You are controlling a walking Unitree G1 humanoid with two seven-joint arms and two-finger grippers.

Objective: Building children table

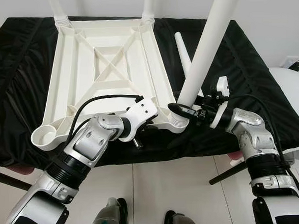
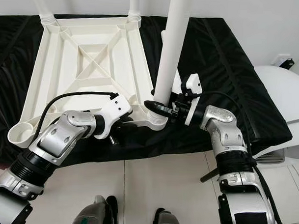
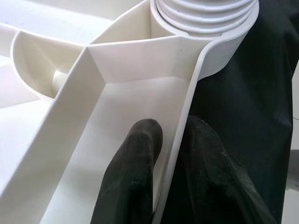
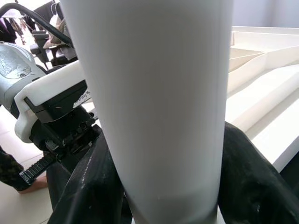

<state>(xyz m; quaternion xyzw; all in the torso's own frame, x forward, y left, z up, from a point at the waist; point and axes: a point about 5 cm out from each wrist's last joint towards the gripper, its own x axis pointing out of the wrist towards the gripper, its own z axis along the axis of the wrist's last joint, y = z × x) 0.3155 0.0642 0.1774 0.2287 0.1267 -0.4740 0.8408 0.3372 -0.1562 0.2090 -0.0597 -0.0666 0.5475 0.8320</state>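
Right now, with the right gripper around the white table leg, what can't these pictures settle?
- How deep the white plastic table leg sits in its corner socket: its threads are cut off by the left wrist view's edge.
- Upper ends of all three standing legs: cut off by the head views' top edge.
- Loose white leg on the black cloth: partly hidden behind the held leg.

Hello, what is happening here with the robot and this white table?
The robot is putting legs on an upturned white tabletop lying on a black cloth. Its left gripper pinches the tabletop's near rim beside the corner socket. Its right gripper clasps a leg standing in that socket. One loose leg lies on the cloth.
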